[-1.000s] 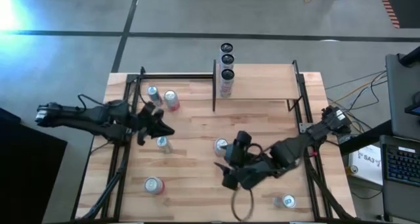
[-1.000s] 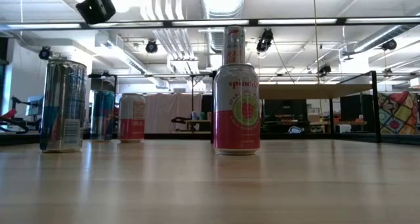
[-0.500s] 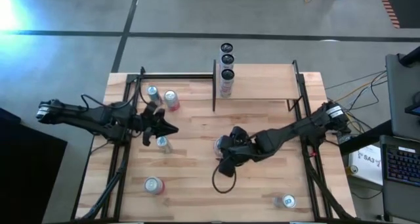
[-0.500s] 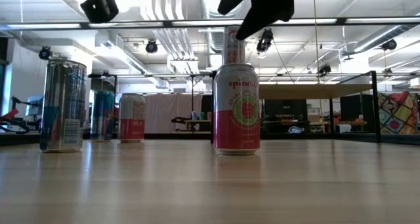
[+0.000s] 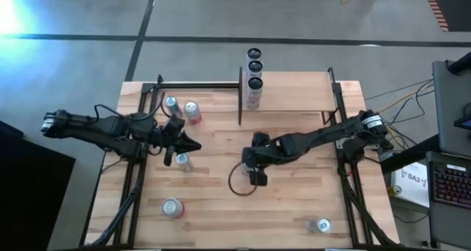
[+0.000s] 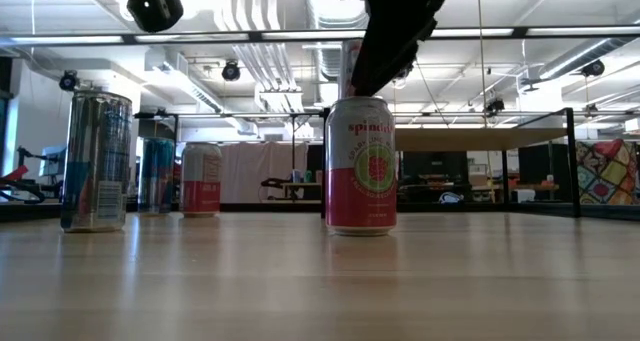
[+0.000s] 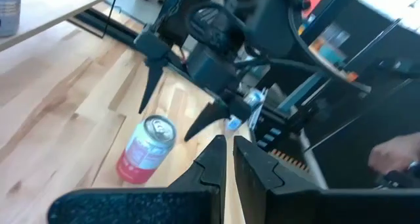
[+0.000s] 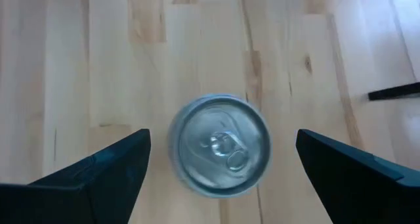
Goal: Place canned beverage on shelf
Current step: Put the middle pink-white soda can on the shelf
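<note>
My right end effector (image 8: 220,168) hangs spread wide above the pink can (image 6: 361,166), upright mid-desk (image 5: 213,199) on striped butcher-block wood. My left end effector (image 7: 228,159) is pinched closed. The pale smooth shelf (image 5: 294,93) stands behind.

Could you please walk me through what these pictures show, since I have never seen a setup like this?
Two dark robot arms work at a wooden table. One camera looks straight down, one sits at tabletop height, and one rides on each wrist. Several drink cans stand on the table, and three more are lined up on the shelf, a pale raised panel in black rods at the far edge. The right gripper is open and hangs directly above the pink can in the middle, one finger on either side, not touching it. Its wrist camera looks down on that can's silver top. The left gripper is shut and empty, waiting at the left side near another pink can. Nothing is held.
</note>
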{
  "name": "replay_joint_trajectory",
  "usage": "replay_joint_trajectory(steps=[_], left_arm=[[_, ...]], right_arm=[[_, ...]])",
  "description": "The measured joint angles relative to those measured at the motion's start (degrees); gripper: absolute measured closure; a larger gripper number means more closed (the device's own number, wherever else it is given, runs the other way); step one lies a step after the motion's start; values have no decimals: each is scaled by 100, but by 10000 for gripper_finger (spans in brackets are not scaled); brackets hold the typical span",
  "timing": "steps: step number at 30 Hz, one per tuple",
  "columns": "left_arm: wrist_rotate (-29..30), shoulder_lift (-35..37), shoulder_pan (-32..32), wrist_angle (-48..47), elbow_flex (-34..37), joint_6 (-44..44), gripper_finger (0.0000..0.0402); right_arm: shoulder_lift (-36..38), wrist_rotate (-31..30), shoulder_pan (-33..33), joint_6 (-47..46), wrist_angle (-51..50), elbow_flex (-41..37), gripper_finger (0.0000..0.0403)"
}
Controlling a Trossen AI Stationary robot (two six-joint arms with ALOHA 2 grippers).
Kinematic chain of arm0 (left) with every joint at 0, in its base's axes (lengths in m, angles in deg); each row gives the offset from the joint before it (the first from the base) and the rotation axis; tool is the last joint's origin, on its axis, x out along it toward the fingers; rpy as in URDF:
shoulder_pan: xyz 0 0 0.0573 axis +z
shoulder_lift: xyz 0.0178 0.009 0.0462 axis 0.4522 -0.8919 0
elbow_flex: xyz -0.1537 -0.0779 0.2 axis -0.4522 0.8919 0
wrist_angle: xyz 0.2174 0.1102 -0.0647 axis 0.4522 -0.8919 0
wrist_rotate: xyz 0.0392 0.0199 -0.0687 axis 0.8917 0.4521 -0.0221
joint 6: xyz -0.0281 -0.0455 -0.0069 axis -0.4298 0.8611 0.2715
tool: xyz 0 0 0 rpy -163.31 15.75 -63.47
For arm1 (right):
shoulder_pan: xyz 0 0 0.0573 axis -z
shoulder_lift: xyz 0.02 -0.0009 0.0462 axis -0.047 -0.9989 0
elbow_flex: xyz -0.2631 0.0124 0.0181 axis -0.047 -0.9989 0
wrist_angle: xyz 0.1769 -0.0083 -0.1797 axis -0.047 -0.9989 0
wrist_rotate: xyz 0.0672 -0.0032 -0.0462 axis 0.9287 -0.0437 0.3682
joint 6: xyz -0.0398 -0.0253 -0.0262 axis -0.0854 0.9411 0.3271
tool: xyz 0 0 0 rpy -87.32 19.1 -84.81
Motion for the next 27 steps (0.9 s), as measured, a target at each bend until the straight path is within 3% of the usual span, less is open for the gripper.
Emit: replay_joint_trajectory(steps=[8, 12, 18, 23, 27], left_arm=[[15, -365, 5, -540, -390, -464, 394], [560, -587, 11, -1273, -733, -754, 393], [1530, -895, 51, -1913, -1255, -1079, 393], [1604, -1113, 175, -2000, -1537, -1562, 393], [1604, -1200, 317, -2010, -1548, -1645, 394]], right_arm=[[-2, 1091, 548, 399, 91, -156, 30], [-2, 1483, 617, 414, 509, -369, 30], [-4, 1504, 618, 456, 744, -621, 30], [-107, 1458, 618, 366, 752, -725, 45], [-275, 1447, 616, 213, 817, -704, 83]])
